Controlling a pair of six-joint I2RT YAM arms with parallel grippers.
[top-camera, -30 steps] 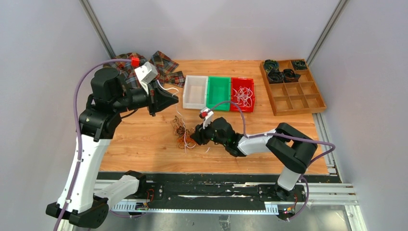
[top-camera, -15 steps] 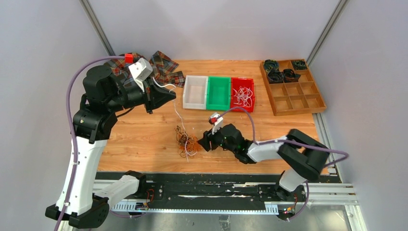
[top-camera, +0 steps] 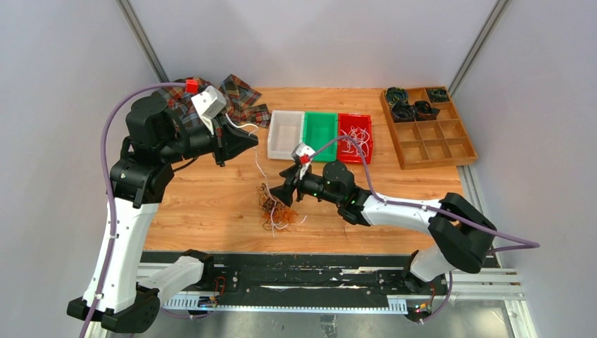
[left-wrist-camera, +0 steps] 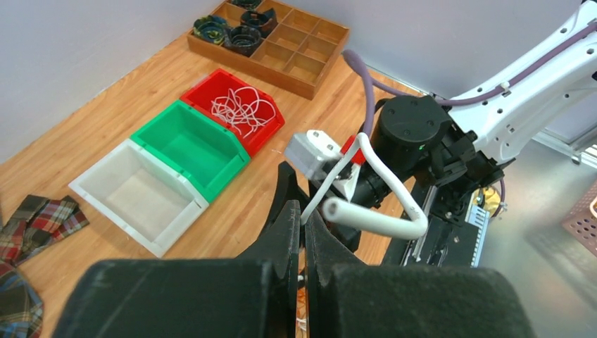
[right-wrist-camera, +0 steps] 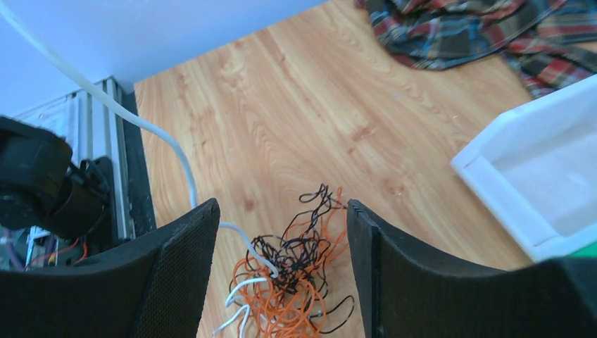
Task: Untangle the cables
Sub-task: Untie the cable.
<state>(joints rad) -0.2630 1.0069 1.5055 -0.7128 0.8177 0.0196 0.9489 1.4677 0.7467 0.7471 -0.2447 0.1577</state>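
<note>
Cables (right-wrist-camera: 292, 282) lie knotted on the table (right-wrist-camera: 296, 91) under my right gripper (right-wrist-camera: 279, 211), its jaws wide; my left gripper (left-wrist-camera: 304, 215) pinches one white cable (left-wrist-camera: 384, 179) tight.

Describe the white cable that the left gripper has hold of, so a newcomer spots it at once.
In front of the three bins on the wooden table lies an orange, black and white tangle. One white cable rises from it to the shut left gripper. It alone leaves the tabletop, its free end looping past the gripper.
</note>
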